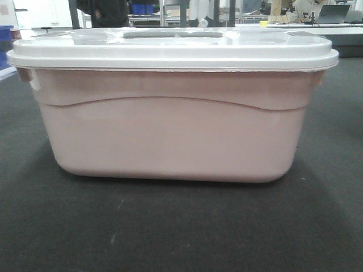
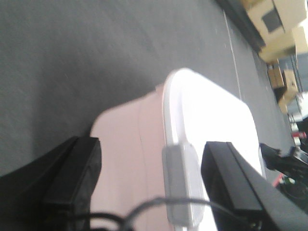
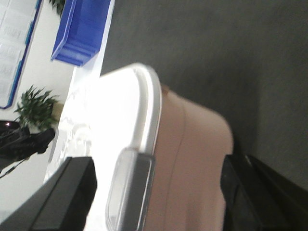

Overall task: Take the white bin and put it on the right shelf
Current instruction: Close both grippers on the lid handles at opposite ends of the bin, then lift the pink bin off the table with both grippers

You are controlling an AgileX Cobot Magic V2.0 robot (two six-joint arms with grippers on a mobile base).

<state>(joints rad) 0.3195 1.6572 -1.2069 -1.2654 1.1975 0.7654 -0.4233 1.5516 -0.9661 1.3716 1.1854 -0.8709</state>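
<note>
one white bin [image 1: 170, 136] sat upright on the dark grey carpet [image 1: 170, 226], filling most of the front view, its long side facing the camera with a single wavy ridge running across it. one flat white lid [image 1: 170, 54] was seated on top and overhung the tub all round, with one grey handle recess [image 1: 173, 34] in the middle of it. the left end effector [image 2: 151, 180] was at one short end of the bin, its two black fingers [image 2: 72, 178] spread wide apart, one out beside the pinkish wall and the other over the bright lid; one grey latch [image 2: 179, 185] on the lid's rim lay between them. whether either finger touched the plastic could not be told. the right end effector [image 3: 159, 192] was at the opposite short end in the same way, two black fingers [image 3: 67, 192] held well apart with the lid's rim and a second grey latch [image 3: 129, 190] between them, one finger on the lid side and one on the wall side; contact there could not be told either. neither end effector was closed on anything. farther out, the right wrist view showed one blue crate [image 3: 79, 29] beyond the bin and one potted plant [image 3: 36, 108] near a pale wall. the left wrist view showed a few cardboard boxes [image 2: 272, 21] stacked at the carpet's far edge, too blurred for a firm count. one laptop [image 1: 333, 12] stood open on a counter [image 1: 346, 29] in the far background of the front view.
</note>
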